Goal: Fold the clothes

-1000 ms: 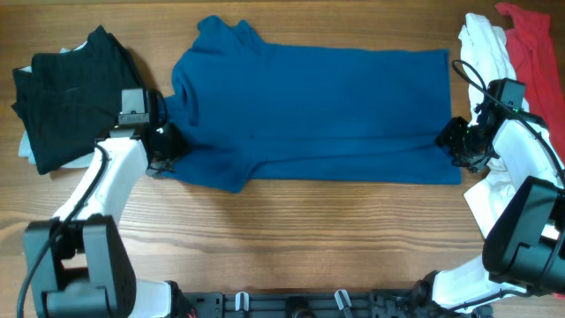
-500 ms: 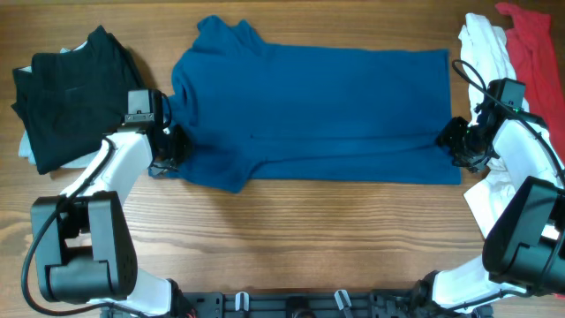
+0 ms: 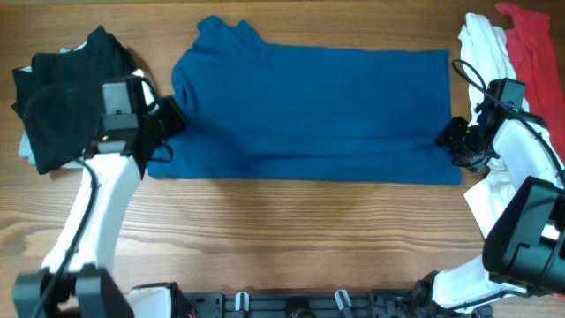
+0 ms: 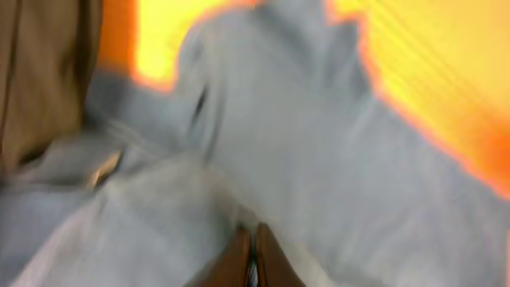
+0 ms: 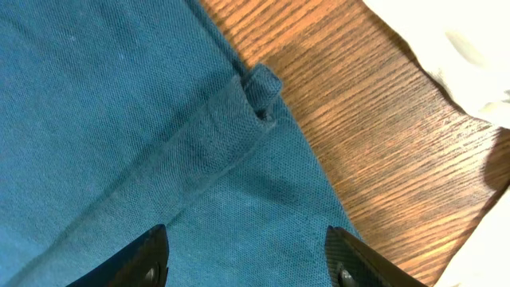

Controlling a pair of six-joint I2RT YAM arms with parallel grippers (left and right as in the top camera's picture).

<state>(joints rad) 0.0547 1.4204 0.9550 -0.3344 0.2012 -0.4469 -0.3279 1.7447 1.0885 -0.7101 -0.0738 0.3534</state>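
A royal-blue shirt (image 3: 318, 110) lies spread flat across the middle of the table, collar end to the left. My left gripper (image 3: 168, 124) is lifted over the shirt's left edge. In the blurred left wrist view its fingers (image 4: 253, 247) are pressed together on a fold of the washed-out shirt cloth (image 4: 319, 159). My right gripper (image 3: 453, 141) rests at the shirt's lower right corner. It stands open (image 5: 247, 255), fingers wide apart over the blue cloth (image 5: 119, 119), close to the hem's turned-up corner (image 5: 259, 88).
A black garment (image 3: 62, 97) lies bunched at the far left with pale cloth (image 3: 26, 150) under it. White clothes (image 3: 484, 49) and a red one (image 3: 530, 44) are piled at the back right. More white cloth (image 3: 490, 199) lies by the right arm. Bare wooden table (image 3: 309, 238) runs along the front.
My left gripper closed on the shirt's left side and rose up and back. The sleeve that stuck out at the front left no longer shows; the front edge runs straight. The right arm stayed still.
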